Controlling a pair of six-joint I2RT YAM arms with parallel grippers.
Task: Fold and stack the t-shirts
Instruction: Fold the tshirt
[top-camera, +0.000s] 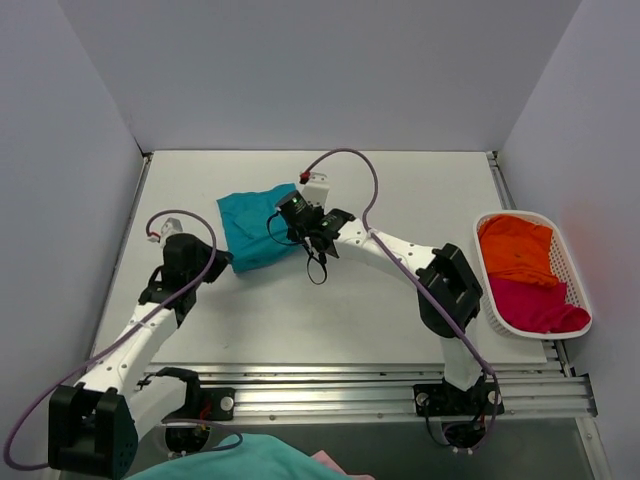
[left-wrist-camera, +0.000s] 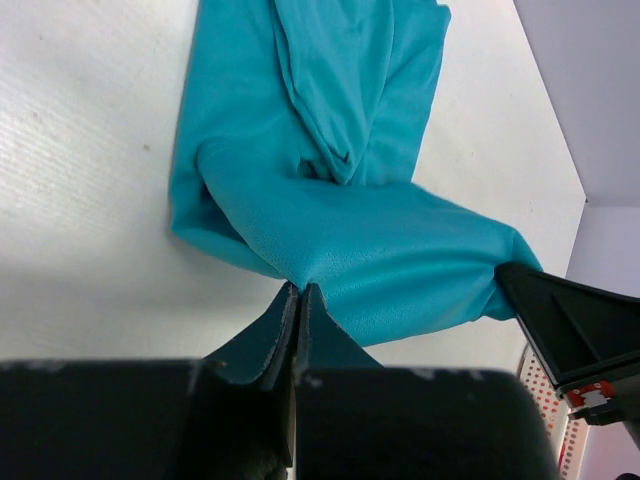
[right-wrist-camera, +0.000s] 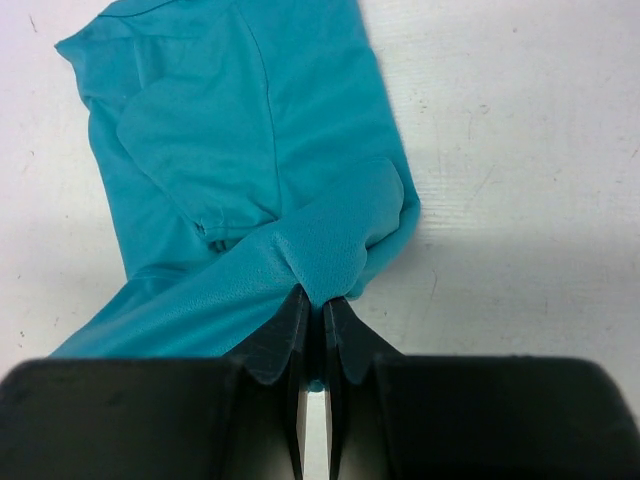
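Observation:
The teal t-shirt (top-camera: 250, 228) lies partly folded on the table, left of centre. My left gripper (top-camera: 222, 260) is shut on its near left edge; in the left wrist view (left-wrist-camera: 298, 290) the cloth (left-wrist-camera: 350, 150) is pinched between the jaws and lifted. My right gripper (top-camera: 305, 232) is shut on its near right edge; in the right wrist view (right-wrist-camera: 322, 300) a fold of the shirt (right-wrist-camera: 240, 150) is pinched. The orange t-shirt (top-camera: 518, 250) and the magenta-red t-shirt (top-camera: 535, 303) lie in the white basket (top-camera: 568, 268) at the right.
Grey walls (top-camera: 320, 70) close the table at the back and sides. A metal rail (top-camera: 400, 385) runs along the near edge by the arm bases. Some teal cloth (top-camera: 230, 462) shows at the bottom edge. The right gripper's finger shows in the left wrist view (left-wrist-camera: 570, 320).

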